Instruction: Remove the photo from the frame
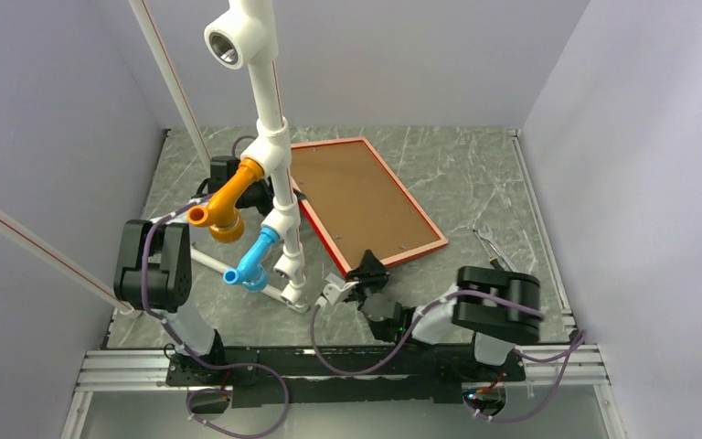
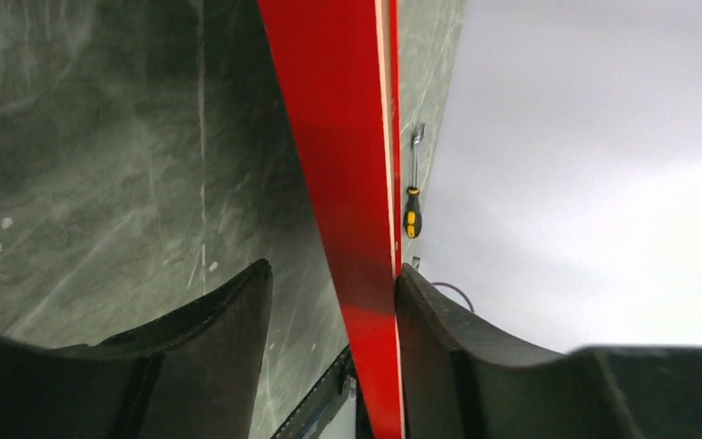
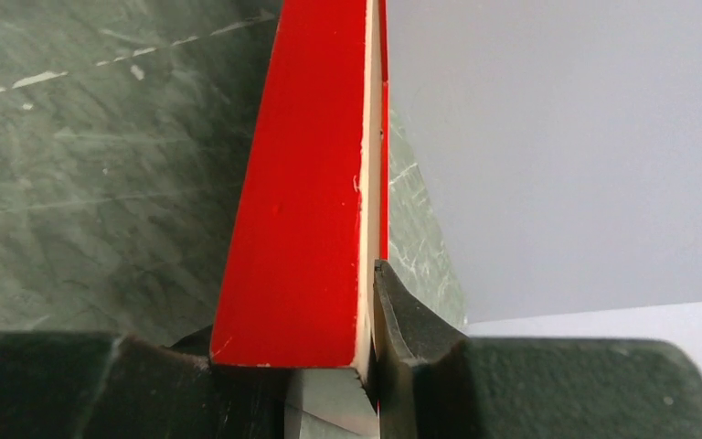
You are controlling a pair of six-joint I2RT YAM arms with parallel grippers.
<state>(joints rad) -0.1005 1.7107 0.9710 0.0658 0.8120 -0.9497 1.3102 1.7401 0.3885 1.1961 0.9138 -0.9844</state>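
The red frame lies back side up at the table's middle, and its brown backing board faces the camera. The photo is hidden under the board. My left gripper, partly hidden behind the pipe stand, is at the frame's left edge. In the left wrist view the red frame edge runs between the open jaws; the right finger touches it and the left finger stands apart. My right gripper is shut on the frame's near corner, with a finger on each side.
A white pipe stand with an orange fitting and a blue fitting rises at the centre left, over the left arm. A screwdriver lies at the right, also in the left wrist view. Grey walls enclose the table.
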